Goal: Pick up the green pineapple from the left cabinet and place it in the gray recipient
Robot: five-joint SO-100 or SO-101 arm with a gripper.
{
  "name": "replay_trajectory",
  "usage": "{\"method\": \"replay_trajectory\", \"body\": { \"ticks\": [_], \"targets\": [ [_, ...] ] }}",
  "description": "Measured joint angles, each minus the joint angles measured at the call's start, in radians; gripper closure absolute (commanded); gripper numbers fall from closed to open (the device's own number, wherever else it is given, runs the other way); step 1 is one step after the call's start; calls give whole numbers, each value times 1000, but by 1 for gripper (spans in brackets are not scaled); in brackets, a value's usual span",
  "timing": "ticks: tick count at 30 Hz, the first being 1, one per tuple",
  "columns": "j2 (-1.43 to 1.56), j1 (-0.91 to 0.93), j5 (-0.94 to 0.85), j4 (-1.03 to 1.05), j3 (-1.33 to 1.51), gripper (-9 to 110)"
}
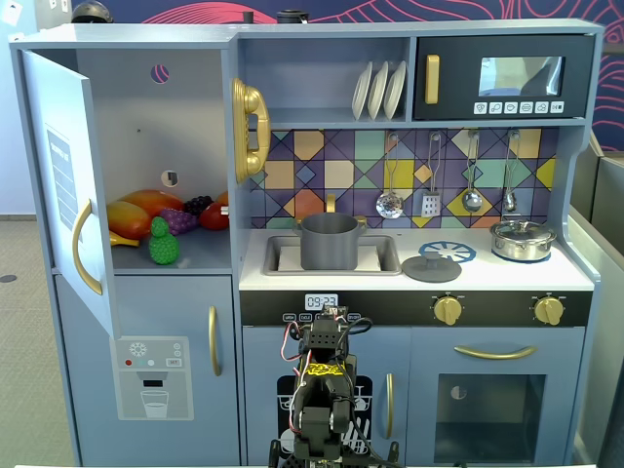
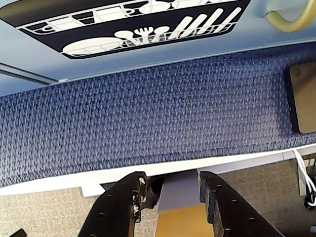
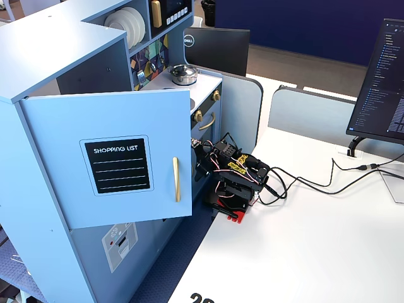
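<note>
The green pineapple [image 1: 164, 244] stands at the front of the shelf inside the left cabinet [image 1: 146, 127], whose door [image 1: 60, 185] is swung wide open. The gray recipient [image 1: 329, 241] sits in the sink at the middle of the counter. My arm [image 1: 322, 380] is folded low in front of the kitchen's base, far below both. In the wrist view my gripper [image 2: 171, 180] is open with nothing between its black fingers [image 2: 126, 202], and it looks down at blue carpet [image 2: 148, 118]. In a fixed view the open door [image 3: 107, 164] hides the cabinet's inside.
Purple grapes [image 1: 178, 219], an orange mango [image 1: 136, 213] and a red fruit [image 1: 214, 216] lie behind the pineapple. A flat gray lid [image 1: 431, 266] and a silver lidded pot [image 1: 522, 239] sit on the counter to the right. Cables [image 3: 303, 183] trail over the white table.
</note>
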Motion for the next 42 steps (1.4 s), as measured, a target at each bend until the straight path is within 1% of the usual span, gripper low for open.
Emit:
{"method": "replay_trajectory", "body": {
  "ticks": [15,18,20,23,25,27,28,31,34,37,42],
  "targets": [
    [0,-8,-3,-5,0,102],
    [-17,-133,23,-63,5,102],
    [-25,-285,74,-163,-52,100],
    [-52,-557,84,-419,-155,91],
    [-114,-732,74,-604,-218,84],
    [-170,-877,71,-775,-275,74],
    [-201,-914,69,-841,-307,69],
    [-295,-939,80,-1012,-396,59],
    [-383,-894,120,-1126,-465,55],
    [-445,-836,132,-1184,-520,54],
    [-512,-825,61,-1295,-548,56]
  ]
}}
